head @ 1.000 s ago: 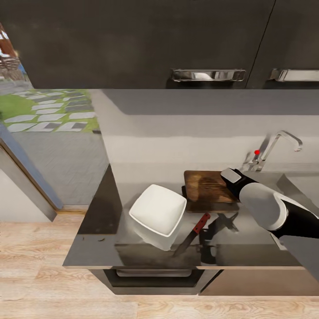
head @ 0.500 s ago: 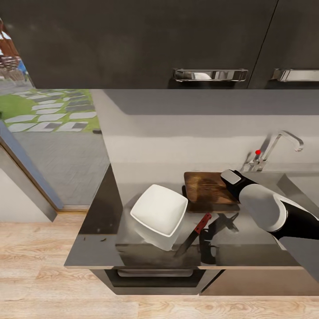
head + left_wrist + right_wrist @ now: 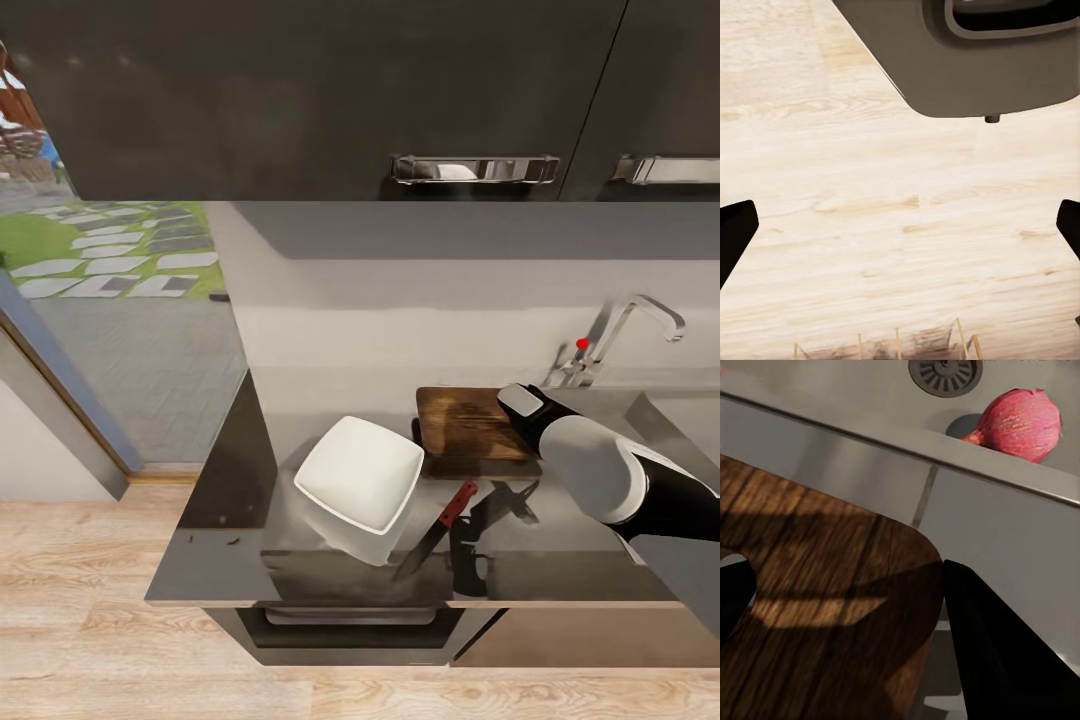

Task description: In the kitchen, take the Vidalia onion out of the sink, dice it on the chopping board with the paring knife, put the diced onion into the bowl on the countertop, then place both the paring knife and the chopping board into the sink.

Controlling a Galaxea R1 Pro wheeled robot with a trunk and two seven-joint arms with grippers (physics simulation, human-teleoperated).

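Note:
The dark wooden chopping board [image 3: 465, 425] lies on the grey countertop [image 3: 220, 560] just left of the tap [image 3: 625, 330]. A white squarish bowl [image 3: 358, 485] stands to the left of it, and the red-handled paring knife [image 3: 440, 522] lies in front of the board. My right arm [image 3: 600, 470] reaches over the board's right end. In the right wrist view the right gripper [image 3: 847, 581] is closed on the board's end, near the sink [image 3: 1020, 480]. The reddish onion [image 3: 1020, 424] rests in the basin by the drain [image 3: 945, 373]. My left gripper [image 3: 900, 225] is open over the floor.
Dark wall cabinets with chrome handles [image 3: 470, 168] hang above the counter. The counter ends at the left, where a doorway opens onto a paved garden [image 3: 110, 250]. Light wooden floor [image 3: 90, 600] lies in front, and my base [image 3: 975, 60] stands over it.
The head view has shifted very slightly since a second ago. The right arm, board, bowl and knife keep their places.

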